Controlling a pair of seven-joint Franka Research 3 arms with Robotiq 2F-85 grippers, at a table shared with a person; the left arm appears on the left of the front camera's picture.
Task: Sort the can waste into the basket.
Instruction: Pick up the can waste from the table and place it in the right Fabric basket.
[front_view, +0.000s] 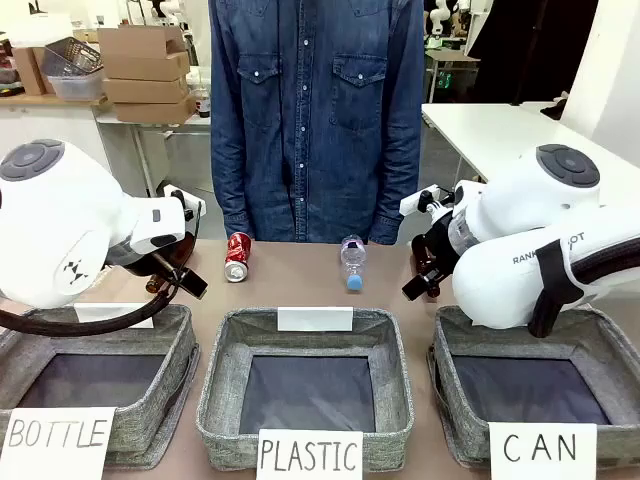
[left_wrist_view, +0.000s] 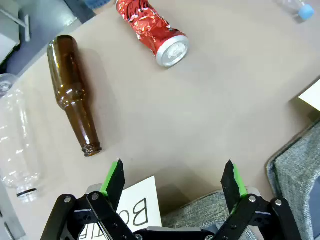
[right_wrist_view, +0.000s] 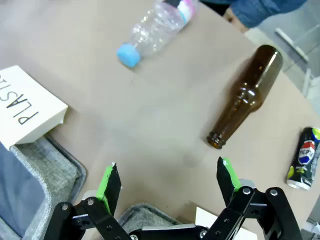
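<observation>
Left gripper (left_wrist_view: 174, 171) and right gripper (right_wrist_view: 167, 169) both stand wide apart, holding nothing. CAN basket (front_view: 465, 440) appears empty, though the right arm (front_view: 540, 260) hides its far edge. Crushed red can (left_wrist_view: 152, 30) and Pepsi can (right_wrist_view: 302, 162) lie on the table (front_view: 300, 290) beyond. Neither is sorted yet.

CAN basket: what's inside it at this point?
The basket shows dark lining and no cans in the part on view. The right arm covers its far side, so that part cannot be checked.
</observation>
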